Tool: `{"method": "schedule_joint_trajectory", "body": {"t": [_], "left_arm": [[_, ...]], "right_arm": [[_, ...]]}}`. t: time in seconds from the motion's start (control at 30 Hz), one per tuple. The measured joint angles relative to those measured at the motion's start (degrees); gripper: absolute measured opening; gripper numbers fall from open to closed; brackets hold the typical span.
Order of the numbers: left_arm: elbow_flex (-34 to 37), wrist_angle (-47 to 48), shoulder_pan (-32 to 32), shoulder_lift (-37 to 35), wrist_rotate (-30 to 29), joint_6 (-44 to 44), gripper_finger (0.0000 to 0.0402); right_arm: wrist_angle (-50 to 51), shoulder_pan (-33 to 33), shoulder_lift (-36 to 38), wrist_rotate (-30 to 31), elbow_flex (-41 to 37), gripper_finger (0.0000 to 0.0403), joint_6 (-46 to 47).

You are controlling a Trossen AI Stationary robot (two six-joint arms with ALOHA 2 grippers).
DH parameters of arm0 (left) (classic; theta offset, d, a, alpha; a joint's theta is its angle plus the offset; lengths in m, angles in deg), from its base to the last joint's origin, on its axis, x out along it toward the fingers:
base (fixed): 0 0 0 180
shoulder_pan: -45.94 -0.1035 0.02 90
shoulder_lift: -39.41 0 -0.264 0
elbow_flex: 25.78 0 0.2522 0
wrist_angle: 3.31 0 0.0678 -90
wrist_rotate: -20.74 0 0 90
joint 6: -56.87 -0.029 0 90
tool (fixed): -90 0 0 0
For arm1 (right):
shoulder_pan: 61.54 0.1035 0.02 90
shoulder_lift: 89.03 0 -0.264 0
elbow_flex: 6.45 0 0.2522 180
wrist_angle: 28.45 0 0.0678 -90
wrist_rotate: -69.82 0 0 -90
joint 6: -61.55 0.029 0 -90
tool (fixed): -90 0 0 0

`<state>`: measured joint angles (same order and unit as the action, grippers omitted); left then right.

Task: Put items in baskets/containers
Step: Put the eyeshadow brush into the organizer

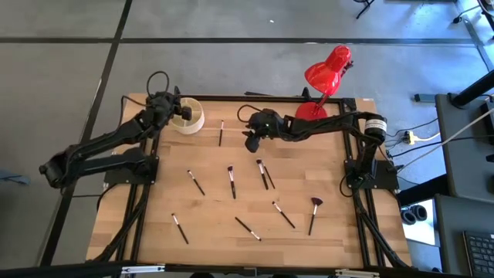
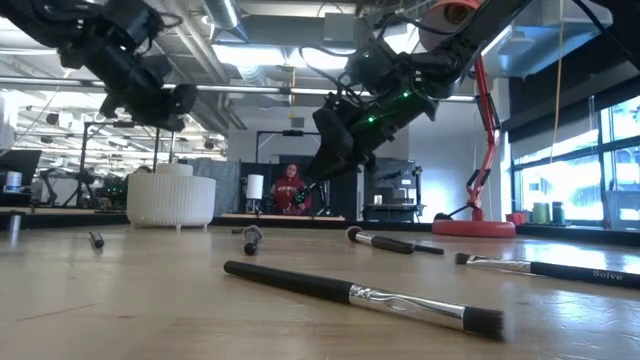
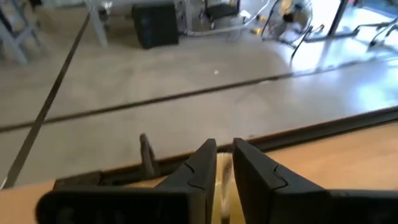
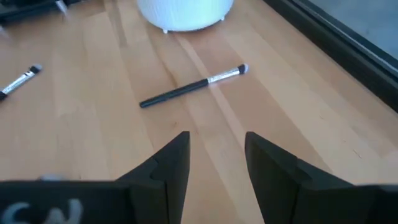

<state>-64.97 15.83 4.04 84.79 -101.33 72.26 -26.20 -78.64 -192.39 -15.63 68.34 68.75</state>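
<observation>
The cream-white cup (image 1: 189,117) stands at the table's far left, also in the low view (image 2: 170,200). My left gripper (image 1: 182,110) hangs over its rim, clear above it in the low view (image 2: 168,108). Its fingers (image 3: 225,163) stand a narrow gap apart, with a brush and the cup's cream showing between them. My right gripper (image 1: 252,142) is open and empty above the table's far middle (image 4: 217,146). One brush (image 4: 193,87) lies flat between it and the cup (image 4: 183,15). Several more brushes, such as one (image 1: 231,181) and a fan-headed one (image 1: 313,215), lie on the boards.
A red desk lamp (image 1: 328,73) stands at the far right, with its round base (image 1: 310,110) on the table behind my right arm. Brushes lie scattered over the middle and near half of the table, for instance one (image 2: 360,292) close to the low camera.
</observation>
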Motion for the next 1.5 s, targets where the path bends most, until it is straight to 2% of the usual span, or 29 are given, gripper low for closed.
{"method": "schedule_joint_trajectory", "body": {"t": [0.13, 0.3, 0.47, 0.6, 0.7, 0.87, 1.03, 1.13, 1.33, 1.5], "left_arm": [[0.0, 0.5, -1.6, 2.5, 1.2, 1.4, 0.0079], [-0.3, -0.8, -2.6, 3.7, 6.7, 1.3, 0.0123], [-8.4, 5.4, -0.1, 4.3, 12.0, -3.2, 0.0156], [-14.3, 7.8, 5.0, 7.6, 12.1, -3.6, 0.0168], [-15.5, 7.1, 9.0, 13.4, 12.1, -3.6, 0.0168], [-16.6, 4.3, 12.2, 27.9, 14.5, 2.1, 0.0168], [-23.8, 6.5, 13.0, 40.9, 15.7, 5.8, 0.0168], [-29.6, 11.3, 13.4, 47.2, 15.8, 6.6, 0.0168], [-39.9, 24.6, 13.3, 56.8, 15.7, 9.5, 0.0168], [-43.2, 26.0, 13.5, 61.5, 16.6, 11.0, 0.0168]], "right_arm": [[2.9, -0.1, 2.6, 0.0, 0.0, 0.0154, -0.1], [10.2, -0.2, 8.8, 1.9, 0.0, 0.0154, -0.1], [17.6, 0.1, 15.9, 7.6, -0.1, 0.0154, 0.9], [16.4, 0.3, 19.0, 11.0, -2.2, 0.0154, 2.2], [16.6, -0.4, 20.1, 10.3, -3.8, 0.0154, 3.1], [23.1, -3.0, 20.7, 1.9, -4.3, 0.0154, 6.2], [26.1, -3.0, 20.7, 0.2, -4.4, 0.0154, 6.6], [27.3, -2.4, 20.7, -0.3, -4.4, 0.0154, 5.7], [30.1, -2.6, 20.8, -0.2, -4.4, 0.0154, 2.5], [29.1, -3.5, 20.9, -0.1, -4.4, 0.0154, 1.4]]}}
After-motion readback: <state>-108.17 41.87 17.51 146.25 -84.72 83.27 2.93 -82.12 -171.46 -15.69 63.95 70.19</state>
